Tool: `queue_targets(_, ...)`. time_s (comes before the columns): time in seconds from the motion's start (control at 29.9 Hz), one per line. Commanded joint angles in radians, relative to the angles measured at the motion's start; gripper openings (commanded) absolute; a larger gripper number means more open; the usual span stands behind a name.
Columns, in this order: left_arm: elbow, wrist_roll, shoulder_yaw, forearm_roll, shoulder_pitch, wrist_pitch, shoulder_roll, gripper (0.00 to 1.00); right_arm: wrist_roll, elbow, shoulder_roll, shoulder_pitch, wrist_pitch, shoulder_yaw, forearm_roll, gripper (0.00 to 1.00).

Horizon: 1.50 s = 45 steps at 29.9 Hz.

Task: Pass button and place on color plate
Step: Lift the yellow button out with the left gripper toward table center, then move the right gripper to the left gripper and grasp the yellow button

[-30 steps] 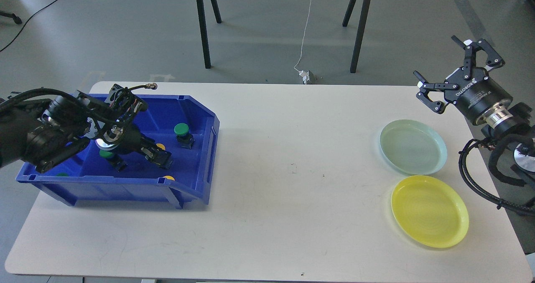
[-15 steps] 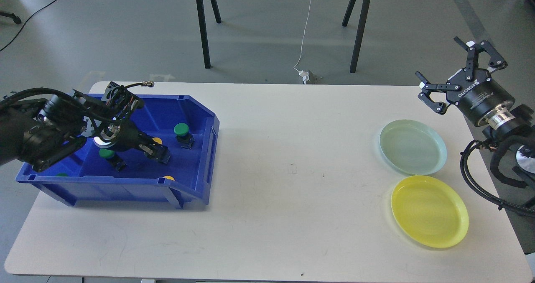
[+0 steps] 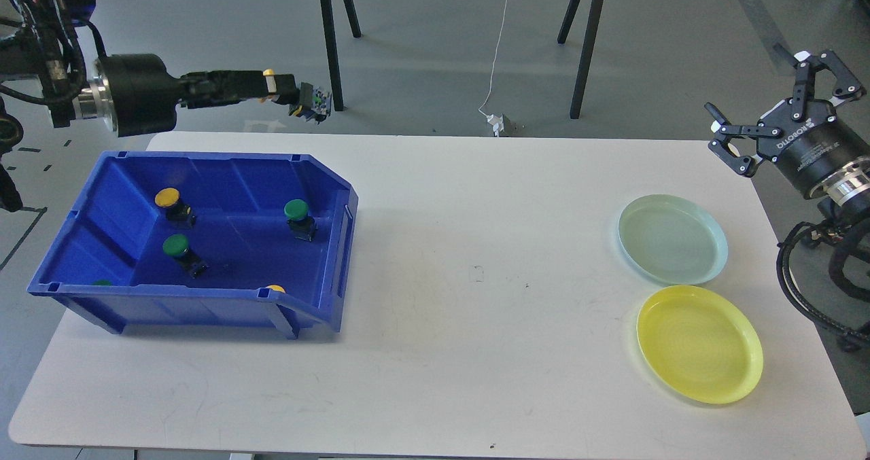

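Note:
My left gripper is raised above the table's back edge, behind the blue bin. It is shut on a yellow-capped button, held sideways with its dark body pointing right. In the bin lie a yellow button, two green buttons, and two more part-hidden behind the front wall. The pale green plate and the yellow plate are empty at the right. My right gripper is open and empty, above the table's back right corner.
The white table is bare between the bin and the plates. Black stand legs and cables are on the floor behind the table. My right arm's cables hang beside the table's right edge.
My left gripper has risen out of the bin with a yellow button and now points right above the back edge. The right gripper has drifted slightly right.

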Motion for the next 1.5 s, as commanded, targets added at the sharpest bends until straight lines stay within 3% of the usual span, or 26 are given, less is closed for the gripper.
queue_targets(0.0,-0.003,0.000,-0.019,-0.198,0.039,-0.001,-0.117,0.08,0.042,0.111,-0.078,-0.051,0.000,0.004,-0.115,1.00)
queue_targets(0.2,0.010,0.000,-0.065,-0.330,0.130,-0.001,-0.286,0.08,0.146,0.396,-0.180,-0.111,-0.076,0.010,-0.356,1.00)
queue_targets(0.33,0.027,0.000,-0.071,-0.322,0.177,-0.001,-0.349,0.09,0.152,0.473,-0.164,-0.103,-0.088,-0.002,-0.364,1.00)
queue_targets(0.5,0.030,0.000,-0.076,-0.321,0.202,-0.001,-0.369,0.09,0.154,0.459,-0.040,-0.059,-0.095,-0.073,-0.367,1.00)
queue_targets(0.7,0.030,0.000,-0.074,-0.321,0.202,-0.001,-0.369,0.09,0.180,0.441,0.023,0.130,-0.108,-0.246,-0.350,1.00)
queue_targets(0.94,0.030,0.000,-0.074,-0.321,0.202,-0.001,-0.369,0.10,0.180,0.386,0.089,0.323,-0.136,-0.430,-0.351,1.00)
queue_targets(1.47,0.030,0.000,-0.074,-0.321,0.205,-0.001,-0.367,0.10,0.177,0.309,0.193,0.440,-0.150,-0.524,-0.351,0.99)
